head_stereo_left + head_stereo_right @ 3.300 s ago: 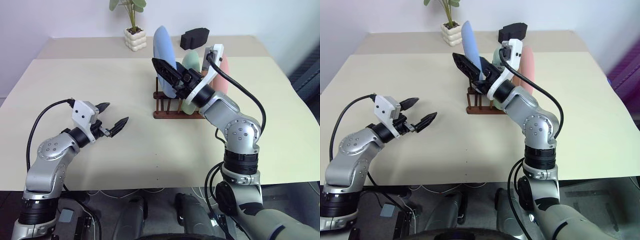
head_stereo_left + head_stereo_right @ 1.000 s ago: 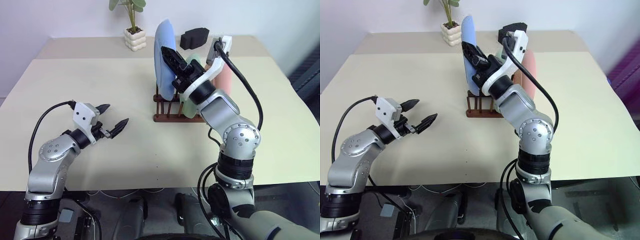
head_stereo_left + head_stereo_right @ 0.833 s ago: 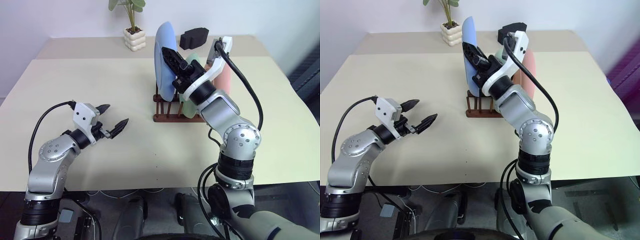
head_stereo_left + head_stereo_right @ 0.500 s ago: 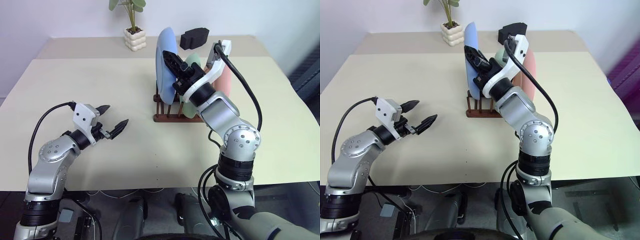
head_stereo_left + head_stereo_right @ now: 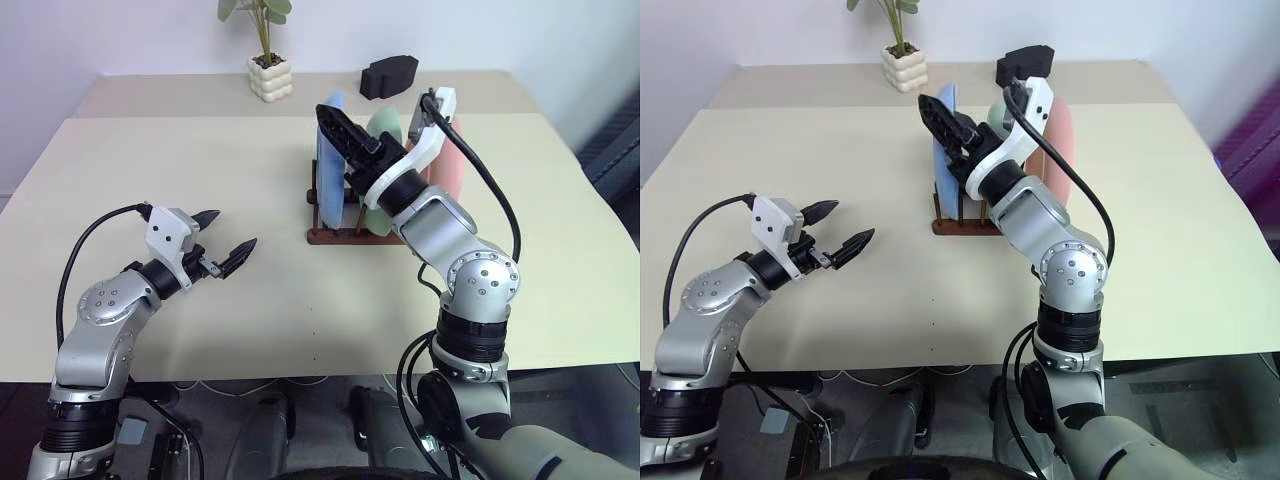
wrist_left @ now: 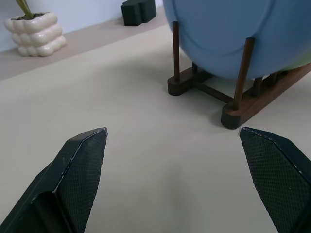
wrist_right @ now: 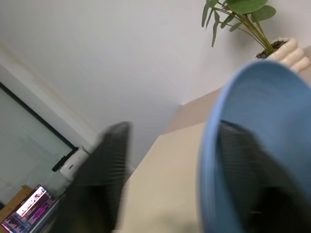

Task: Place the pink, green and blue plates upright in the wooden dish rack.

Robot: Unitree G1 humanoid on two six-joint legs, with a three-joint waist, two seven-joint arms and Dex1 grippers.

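A small dark wooden dish rack (image 5: 345,232) with thin upright pegs stands mid-table, and three smooth round plates sit upright in it: the blue plate (image 5: 332,160) in the slot nearest the left arm, the green plate (image 5: 381,128) behind it, the pink plate (image 5: 446,165) farthest right. The right gripper (image 5: 340,130) hovers at the blue plate's top rim with its textured black fingers spread; one finger seems to lie behind the plate, though blur makes contact hard to judge. The left gripper (image 5: 226,240) hangs wide open over bare cream table (image 5: 150,170), well apart from the rack. Beyond, a bumpy white plant pot (image 5: 270,78) and a black blocky object (image 5: 389,75) rest.
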